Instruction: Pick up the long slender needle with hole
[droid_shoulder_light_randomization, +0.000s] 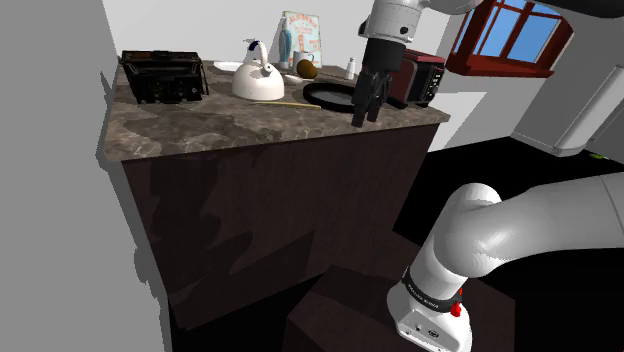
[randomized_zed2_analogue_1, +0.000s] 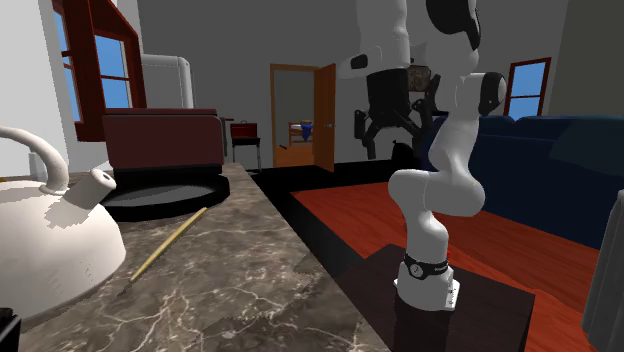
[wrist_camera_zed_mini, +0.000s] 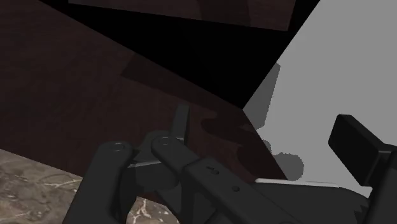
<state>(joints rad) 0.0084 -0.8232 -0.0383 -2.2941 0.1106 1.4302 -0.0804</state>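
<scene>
On the marbled counter (droid_shoulder_light_randomization: 200, 135) we note a thin, yellowish needle (droid_shoulder_light_randomization: 285, 103) lying flat between kettle (droid_shoulder_light_randomization: 258, 78) and pan (droid_shoulder_light_randomization: 330, 95), its length running from one toward the other. The gripper (droid_shoulder_light_randomization: 364, 116) hangs wide, empty.

A white kettle (droid_shoulder_light_randomization: 258, 80) stands on the marbled tabletop (droid_shoulder_light_randomization: 200, 132). A black appliance (droid_shoulder_light_randomization: 163, 76) sits toward the shoulder view's left. A black pan (droid_shoulder_light_randomization: 335, 96) and a red appliance (droid_shoulder_light_randomization: 420, 78) sit to the right. A printed box (droid_shoulder_light_randomization: 301, 38) stands behind the kettle.
</scene>
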